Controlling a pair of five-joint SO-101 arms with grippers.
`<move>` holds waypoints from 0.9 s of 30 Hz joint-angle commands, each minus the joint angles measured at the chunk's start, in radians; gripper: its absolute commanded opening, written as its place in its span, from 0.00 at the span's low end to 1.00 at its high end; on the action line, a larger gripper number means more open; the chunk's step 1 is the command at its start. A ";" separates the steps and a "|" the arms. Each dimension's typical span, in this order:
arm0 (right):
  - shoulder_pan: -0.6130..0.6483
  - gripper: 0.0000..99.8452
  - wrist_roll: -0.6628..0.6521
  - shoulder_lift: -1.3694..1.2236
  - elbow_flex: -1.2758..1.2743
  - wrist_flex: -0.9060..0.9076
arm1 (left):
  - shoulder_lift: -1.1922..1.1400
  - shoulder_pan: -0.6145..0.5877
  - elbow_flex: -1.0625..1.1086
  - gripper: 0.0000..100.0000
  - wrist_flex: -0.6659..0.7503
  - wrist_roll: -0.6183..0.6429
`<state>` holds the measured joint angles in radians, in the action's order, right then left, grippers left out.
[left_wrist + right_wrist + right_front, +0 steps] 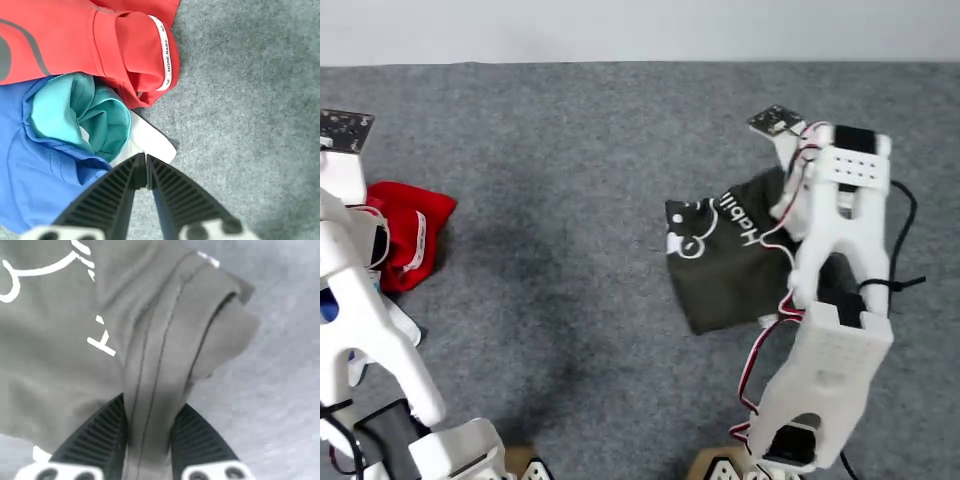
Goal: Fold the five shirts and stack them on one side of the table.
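A dark olive shirt [730, 260] with white print lies partly folded on the grey table, right of centre. My right gripper [148, 427] is shut on a bunched fold of this dark shirt [150, 365], the cloth pinched between both fingers. At the table's left edge sits a pile of shirts with a red shirt [408, 230] on top. The left wrist view shows the red shirt [100, 45], a blue shirt [35, 170], a teal shirt [80, 115] and a white shirt [147, 142] stacked together. My left gripper [145, 172] is shut and holds nothing, just beside the white edge.
Grey carpet-like cloth [570, 180] covers the table. The right arm's white body [835, 290] stands over the dark shirt's right side. The left arm [365, 320] leans over the pile at the left edge.
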<state>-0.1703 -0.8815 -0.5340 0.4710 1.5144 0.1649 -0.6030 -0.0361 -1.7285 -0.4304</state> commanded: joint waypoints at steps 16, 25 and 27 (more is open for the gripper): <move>-0.067 0.22 -0.032 -0.024 0.078 -0.208 | 0.032 -0.005 -0.004 0.00 -0.025 -0.009; -0.025 0.31 0.493 0.124 0.100 0.005 | 0.031 -0.005 -0.004 0.00 -0.025 -0.009; 0.002 0.31 0.575 0.139 0.100 0.084 | 0.031 -0.005 -0.004 0.00 -0.025 -0.009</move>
<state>-0.2071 -0.4350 -0.4803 0.5125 1.5098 0.1649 -0.6030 -0.0361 -1.7285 -0.4304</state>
